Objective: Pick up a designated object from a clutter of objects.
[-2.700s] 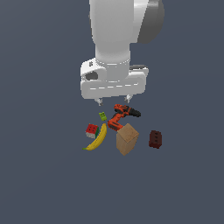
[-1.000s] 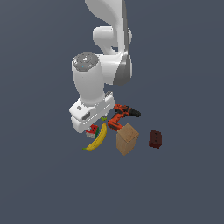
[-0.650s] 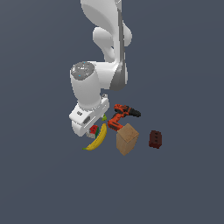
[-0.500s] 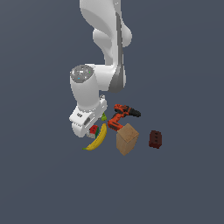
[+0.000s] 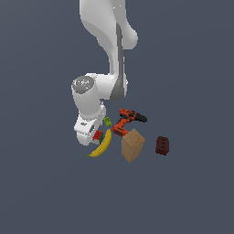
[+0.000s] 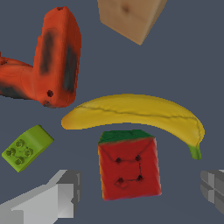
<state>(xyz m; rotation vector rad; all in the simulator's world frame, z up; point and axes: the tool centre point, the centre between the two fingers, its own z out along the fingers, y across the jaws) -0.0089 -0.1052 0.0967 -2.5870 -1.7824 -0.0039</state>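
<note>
The designated object, a small cube with a red gridded top and a green side, lies right beside the yellow banana. In the exterior view much of the cube shows past my hand. My gripper is open, one grey finger on one side of the cube and the other finger on the other, apart from it. In the exterior view the gripper is low over the clutter's left end, beside the banana.
An orange-black power drill, a tan wooden block, a tiny green brick and a dark red block lie close by on the dark floor. In the wrist view the drill, tan block and brick ring the banana.
The arm has swung from above the drill toward the exterior view's left and come down over the cube. Nothing in the clutter has shifted.
</note>
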